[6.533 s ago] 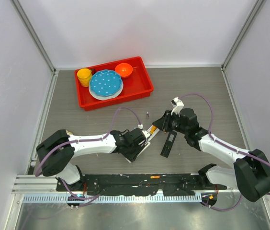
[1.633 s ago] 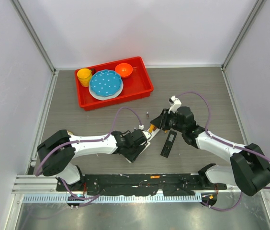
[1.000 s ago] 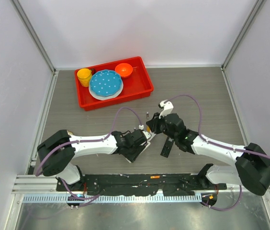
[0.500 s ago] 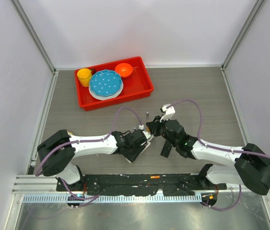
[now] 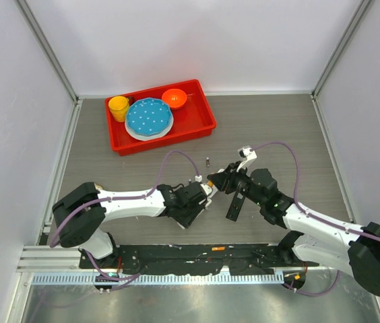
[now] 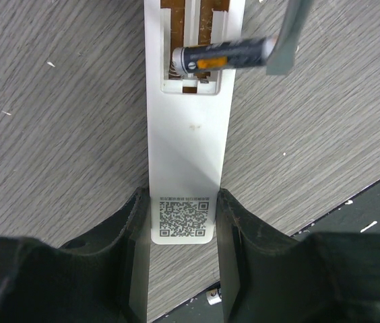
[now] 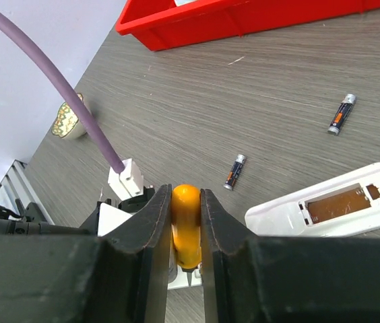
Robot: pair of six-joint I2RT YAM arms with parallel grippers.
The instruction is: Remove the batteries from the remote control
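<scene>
My left gripper (image 6: 182, 198) is shut on the near end of a white remote (image 6: 186, 148), holding it flat on the table. Its battery bay is open at the far end. A dark battery with an orange mark (image 6: 224, 55) lies askew across the bay, with a metal blade (image 6: 286, 40) at its right tip. My right gripper (image 7: 186, 195) is shut on the orange-handled screwdriver (image 7: 186, 225), pointing down at that remote. Two loose batteries (image 7: 234, 171) (image 7: 339, 114) lie on the table beyond. In the top view the grippers (image 5: 200, 197) (image 5: 220, 183) meet mid-table.
A second white remote (image 7: 331, 202) with an open, empty bay lies right of the screwdriver. A black cover (image 5: 237, 200) lies under my right arm. A red tray (image 5: 193, 116) at the back left holds a yellow cup (image 5: 118, 108), blue plate (image 5: 149, 116) and orange bowl (image 5: 174, 98).
My right wrist and forearm have swung to the right over the last second while the screwdriver tip stays at the remote's end. The left arm has not moved.
</scene>
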